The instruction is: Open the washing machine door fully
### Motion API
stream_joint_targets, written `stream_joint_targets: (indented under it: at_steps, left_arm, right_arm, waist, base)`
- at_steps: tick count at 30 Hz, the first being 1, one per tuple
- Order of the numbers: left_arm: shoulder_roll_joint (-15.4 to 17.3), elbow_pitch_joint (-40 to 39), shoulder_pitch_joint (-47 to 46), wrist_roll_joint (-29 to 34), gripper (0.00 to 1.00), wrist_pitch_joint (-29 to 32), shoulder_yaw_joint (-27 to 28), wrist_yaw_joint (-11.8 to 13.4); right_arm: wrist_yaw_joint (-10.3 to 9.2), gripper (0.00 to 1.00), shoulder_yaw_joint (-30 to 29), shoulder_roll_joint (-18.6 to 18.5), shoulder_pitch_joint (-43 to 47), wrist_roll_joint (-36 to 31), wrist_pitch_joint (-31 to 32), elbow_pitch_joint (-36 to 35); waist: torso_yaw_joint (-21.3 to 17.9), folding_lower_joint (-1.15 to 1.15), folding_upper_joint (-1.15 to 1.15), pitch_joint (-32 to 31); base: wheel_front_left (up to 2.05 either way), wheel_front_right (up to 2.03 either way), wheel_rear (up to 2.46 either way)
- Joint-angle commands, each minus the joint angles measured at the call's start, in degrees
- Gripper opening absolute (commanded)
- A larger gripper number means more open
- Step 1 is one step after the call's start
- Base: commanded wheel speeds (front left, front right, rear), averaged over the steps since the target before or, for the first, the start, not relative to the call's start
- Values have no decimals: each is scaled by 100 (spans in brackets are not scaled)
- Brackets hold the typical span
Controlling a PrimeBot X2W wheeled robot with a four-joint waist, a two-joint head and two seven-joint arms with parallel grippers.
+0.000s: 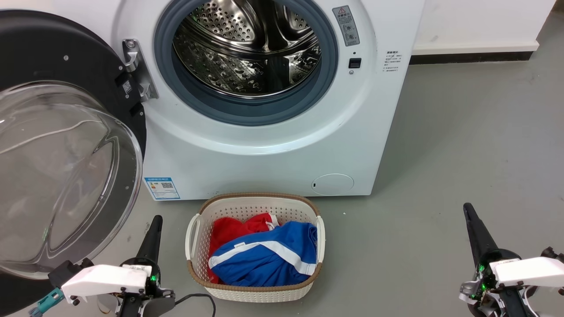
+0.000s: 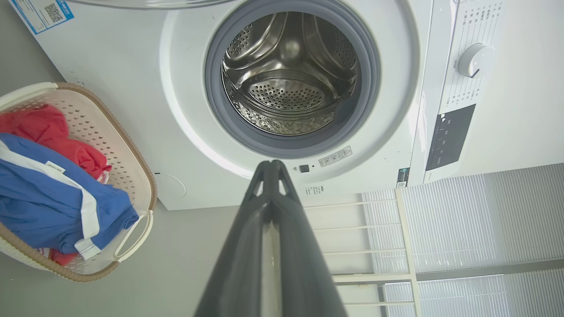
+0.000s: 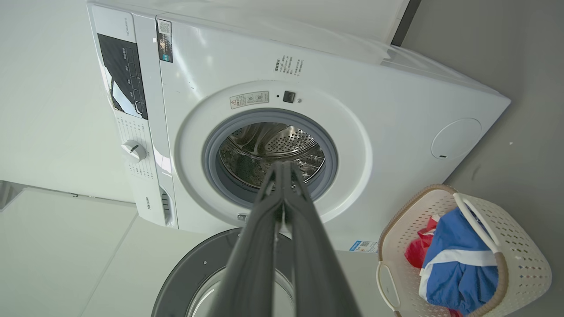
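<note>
Item: washing machine door, round, with a glossy black rim and a bulging clear glass bowl. It stands swung wide on the robot's left of the white washing machine, hung from a metal hinge at the edge of the opening, with the bowl's inner side turned outward; in the right wrist view its rim lies below the opening. Item: steel drum, perforated and fully exposed inside a grey rubber ring. Item: left gripper, low in the head view and near the door's lower edge, apart from it; its two dark fingers are pressed together and hold nothing, the tip pointing toward the machine front below the drum. Item: right gripper, well apart to the right over the grey floor, fingers likewise pressed together and empty, the tip lined up with the drum opening. Item: pale perforated laundry basket with a brown rim, on the floor just before the machine, between the two grippers, holding a red garment under a blue garment with a white stripe. Item: control dial on the machine's panel.
</note>
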Motion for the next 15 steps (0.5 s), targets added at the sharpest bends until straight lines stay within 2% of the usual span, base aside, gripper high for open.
stream_joint_targets:
  at_steps: [1, 15]
  left_arm:
    - [-6, -1, -104, -91, 0, 20, 45, -38]
    - [-113, 71, -162, -611, 0, 148, 191, -168]
  right_arm:
    - [0, 0, -16, -18, -120, 121, 26, -4]
    - [0, 0, -64, -5, -181, 747, 126, 74]
  waist:
    - [4, 0, 0, 0]
    - [62, 0, 0, 7]
  base:
    - [0, 0, 0]
    - [0, 0, 0]
